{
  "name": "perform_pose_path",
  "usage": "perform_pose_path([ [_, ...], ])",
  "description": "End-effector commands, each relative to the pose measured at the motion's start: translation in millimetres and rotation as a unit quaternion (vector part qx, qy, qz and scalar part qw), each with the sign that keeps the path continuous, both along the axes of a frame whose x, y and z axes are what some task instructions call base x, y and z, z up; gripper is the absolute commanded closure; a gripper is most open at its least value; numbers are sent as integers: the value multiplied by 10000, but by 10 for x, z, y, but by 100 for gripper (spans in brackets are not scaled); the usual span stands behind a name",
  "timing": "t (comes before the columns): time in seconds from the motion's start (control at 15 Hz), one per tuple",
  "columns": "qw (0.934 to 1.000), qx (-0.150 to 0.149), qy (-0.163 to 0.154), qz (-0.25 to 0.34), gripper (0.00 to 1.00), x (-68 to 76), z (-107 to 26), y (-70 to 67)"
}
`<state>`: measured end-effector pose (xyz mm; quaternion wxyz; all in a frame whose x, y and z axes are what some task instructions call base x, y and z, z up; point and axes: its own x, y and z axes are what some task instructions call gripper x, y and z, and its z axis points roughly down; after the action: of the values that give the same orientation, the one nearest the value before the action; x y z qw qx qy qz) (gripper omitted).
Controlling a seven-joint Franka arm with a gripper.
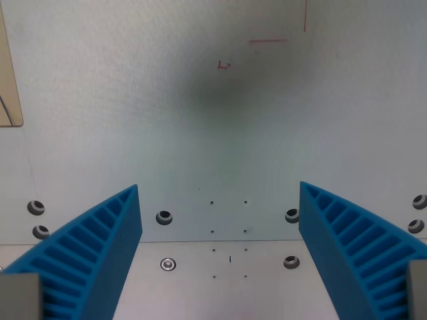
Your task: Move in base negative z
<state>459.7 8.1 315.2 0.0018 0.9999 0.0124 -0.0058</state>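
Note:
My gripper point(219, 193) looks straight down at a pale grey table surface point(220, 133). Its two blue ribbed fingers show at the bottom, one on the wrist view's left point(100, 247) and one on the wrist view's right point(347, 247). The jaws stand wide apart with nothing between them. A soft dark shadow of the gripper point(227, 93) lies on the surface above the fingers.
Small red pen marks point(267, 41) sit near the top. A tan panel edge point(9, 80) shows at the far left. Several bolt holes and screws point(163, 217) dot a plate seam point(220, 241) low in the view.

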Motion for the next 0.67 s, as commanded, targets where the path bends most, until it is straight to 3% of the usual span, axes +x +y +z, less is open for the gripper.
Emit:
perform_pose_path([
  [0.07,10000,2,-35,0,0,1,-17,0],
  [0.67,10000,2,-35,0,0,22,-467,3],
])
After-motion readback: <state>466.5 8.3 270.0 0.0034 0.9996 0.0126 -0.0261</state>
